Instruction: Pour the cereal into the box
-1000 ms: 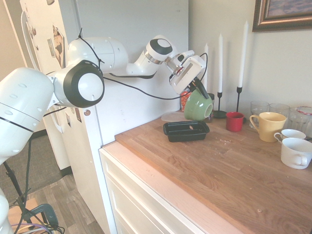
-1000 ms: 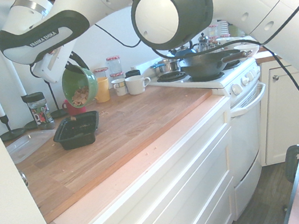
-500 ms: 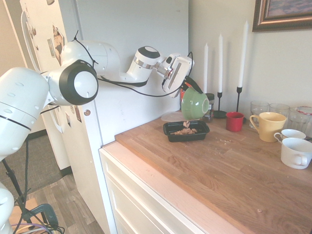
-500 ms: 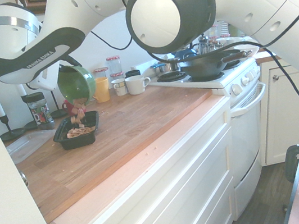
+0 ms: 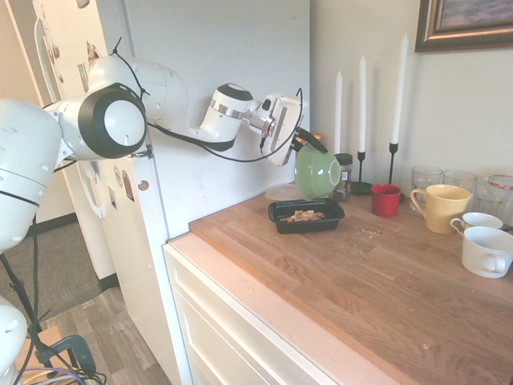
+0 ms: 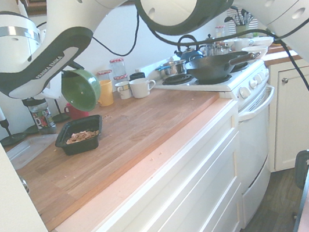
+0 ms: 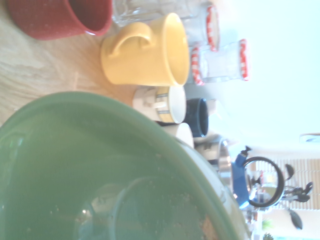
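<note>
Cereal point(image 5: 302, 215) down in box point(image 5: 282, 220), light, flaky, scatter-prone; gripper point(image 5: 300, 144) clamped tight on bowl point(image 5: 317, 172) rim, tipped over box.

cereal point(image 5: 302, 215) now in box point(image 5: 278, 212), bowl point(image 5: 317, 172) seemingly empty

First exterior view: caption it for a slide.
Hand holds tipped green bowl above black box containing cereal.
</note>
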Available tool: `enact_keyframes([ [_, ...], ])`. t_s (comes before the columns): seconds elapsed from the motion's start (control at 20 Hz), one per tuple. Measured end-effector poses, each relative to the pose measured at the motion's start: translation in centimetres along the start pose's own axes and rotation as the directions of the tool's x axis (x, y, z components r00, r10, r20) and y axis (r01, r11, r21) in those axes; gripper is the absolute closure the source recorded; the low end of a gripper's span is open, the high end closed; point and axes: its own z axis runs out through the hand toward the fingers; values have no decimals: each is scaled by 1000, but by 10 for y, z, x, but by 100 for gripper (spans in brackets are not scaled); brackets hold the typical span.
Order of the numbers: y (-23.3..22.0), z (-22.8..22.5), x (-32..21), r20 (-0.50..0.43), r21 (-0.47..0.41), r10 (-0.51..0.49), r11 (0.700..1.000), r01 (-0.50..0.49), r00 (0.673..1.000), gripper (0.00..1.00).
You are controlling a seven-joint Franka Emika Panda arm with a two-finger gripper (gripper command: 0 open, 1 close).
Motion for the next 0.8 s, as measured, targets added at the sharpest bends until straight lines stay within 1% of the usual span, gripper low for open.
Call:
enact_keyframes([
  [0.2, -1, -7, -12, -59, 9, 10, 1000, -10, 998, 100],
  [0.45, 4, -11, -18, -71, 29, 28, 999, -26, 997, 100],
  [0.65, 21, -2, -15, -53, 53, 60, 997, -57, 997, 100],
  [0.75, 31, 2, -13, -20, 88, 91, 992, -88, 996, 100],
  [0.8, 36, 4, -12, 14, 117, 110, 987, -111, 994, 100],
])
